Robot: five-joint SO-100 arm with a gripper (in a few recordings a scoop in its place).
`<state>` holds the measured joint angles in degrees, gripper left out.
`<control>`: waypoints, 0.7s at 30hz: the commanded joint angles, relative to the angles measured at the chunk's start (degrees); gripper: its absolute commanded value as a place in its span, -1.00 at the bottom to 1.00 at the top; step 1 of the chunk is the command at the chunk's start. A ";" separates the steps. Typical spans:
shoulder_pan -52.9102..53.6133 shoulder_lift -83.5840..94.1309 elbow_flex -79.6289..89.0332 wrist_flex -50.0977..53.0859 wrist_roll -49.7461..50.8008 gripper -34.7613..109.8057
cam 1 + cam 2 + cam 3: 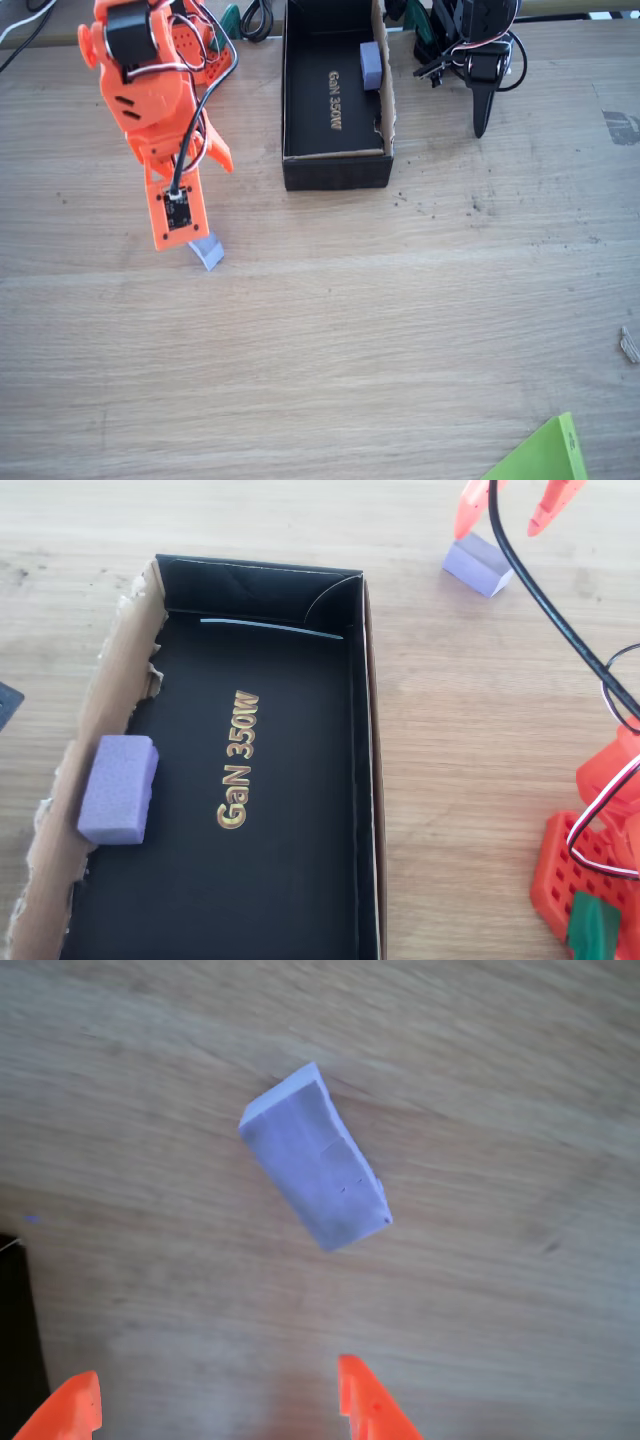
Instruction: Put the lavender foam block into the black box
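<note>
A lavender foam block [208,250] lies on the wooden table, to the left of the black box [335,172] in the fixed view. My orange gripper [215,1380] hovers over it, open, with nothing between its fingers. In the wrist view the block [315,1160] lies skewed just ahead of the two orange fingertips [352,1375]. From overhead, the gripper [505,520] stands right above the block [478,565], outside the box's left wall. A second lavender block [118,788] rests inside the box against its brown cardboard wall.
The box's floor shows gold "GaN 350W" lettering [237,760]. My arm's orange base [590,875] and black cable [545,610] lie left of the box in the overhead view. A green sheet corner [548,455] sits at the table's near right.
</note>
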<state>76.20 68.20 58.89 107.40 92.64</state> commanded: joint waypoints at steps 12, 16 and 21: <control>2.46 -3.60 -1.85 -4.13 -2.46 -0.09; 2.90 -4.83 -2.64 -4.39 -3.25 -0.09; 3.52 -5.98 -3.25 -5.10 -4.22 -0.09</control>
<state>79.01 61.44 57.83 102.74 88.59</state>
